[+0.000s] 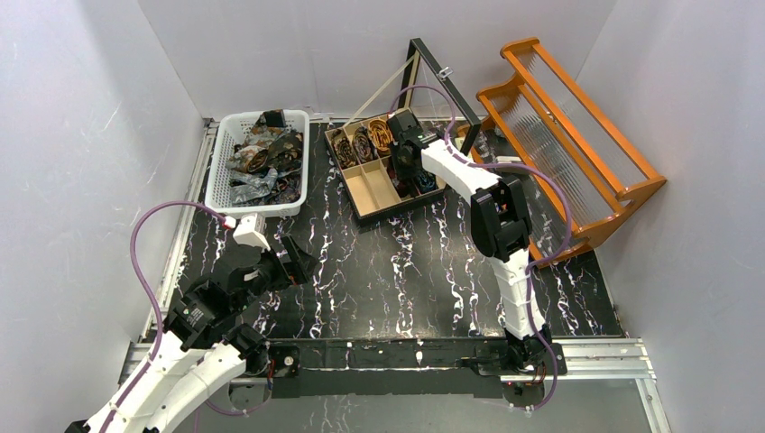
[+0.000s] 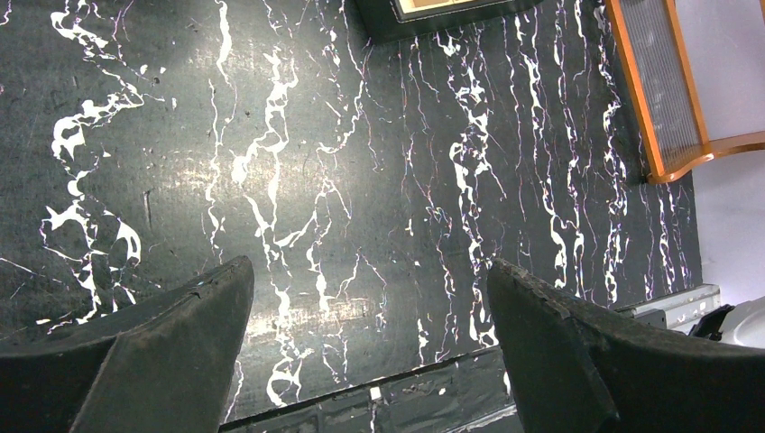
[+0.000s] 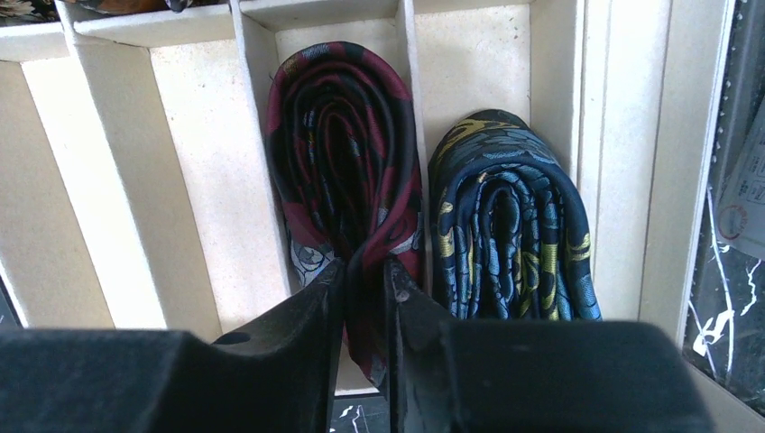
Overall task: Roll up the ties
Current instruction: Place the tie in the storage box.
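Note:
In the right wrist view a rolled maroon and dark patterned tie (image 3: 338,135) stands in a compartment of the divided box (image 3: 108,180). My right gripper (image 3: 365,271) is opening at its near edge, with fabric between the fingers. A rolled blue and gold tie (image 3: 505,207) fills the compartment to its right. From above, the right gripper (image 1: 403,135) reaches into the box (image 1: 374,185), where three more coiled ties (image 1: 364,142) sit in the back row. Unrolled ties (image 1: 266,158) are heaped in the white basket (image 1: 216,171). My left gripper (image 1: 302,262) (image 2: 370,280) hangs open over bare table.
An orange wooden rack (image 1: 568,135) (image 2: 668,90) lies at the right of the table. The box's black-framed lid (image 1: 442,81) stands propped open behind it. The black marbled tabletop (image 1: 406,271) spreads between the arms. A metal rail (image 1: 406,347) runs along the near edge.

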You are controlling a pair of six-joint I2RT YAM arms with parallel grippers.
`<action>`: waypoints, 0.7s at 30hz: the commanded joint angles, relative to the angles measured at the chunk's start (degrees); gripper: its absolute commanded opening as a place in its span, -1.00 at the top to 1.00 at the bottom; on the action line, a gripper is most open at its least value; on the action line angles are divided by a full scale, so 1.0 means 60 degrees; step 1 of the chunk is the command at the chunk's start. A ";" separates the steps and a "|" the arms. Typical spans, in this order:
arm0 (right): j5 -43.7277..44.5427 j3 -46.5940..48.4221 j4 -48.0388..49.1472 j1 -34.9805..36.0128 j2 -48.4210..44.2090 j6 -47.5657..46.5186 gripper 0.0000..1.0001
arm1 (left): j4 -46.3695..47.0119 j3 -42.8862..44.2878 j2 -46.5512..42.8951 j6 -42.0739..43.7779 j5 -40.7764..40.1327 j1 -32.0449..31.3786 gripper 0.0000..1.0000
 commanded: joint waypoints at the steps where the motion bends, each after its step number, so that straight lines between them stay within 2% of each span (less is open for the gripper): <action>1: -0.0021 0.0288 -0.0228 -0.0028 -0.0329 -0.0060 0.33 | -0.0004 -0.0048 0.0051 0.0083 -0.0016 0.0035 -0.97; 7: -0.0143 0.0643 -0.0231 -0.0078 -0.0935 -0.0135 0.02 | 0.0015 -0.0054 0.0126 0.0126 0.0053 0.0043 -0.97; 9: -0.0133 0.0616 -0.0192 -0.0131 -0.1069 -0.0129 0.01 | 0.0027 -0.0054 0.0180 0.0140 0.0083 0.0035 -0.97; 12: -0.0171 0.0525 -0.0136 -0.0227 -0.1092 -0.0058 0.02 | 0.0036 -0.0030 0.0246 0.0171 0.0129 0.0035 -0.97; 17: -0.0477 0.0385 -0.0137 -0.0363 -0.0918 0.0064 0.24 | 0.0033 -0.0032 0.0234 0.0164 0.0117 0.0035 -0.97; 21: -0.0676 0.0250 -0.0084 -0.0370 -0.0788 0.0131 0.31 | 0.0039 -0.0046 0.0244 0.0164 0.0116 0.0043 -0.97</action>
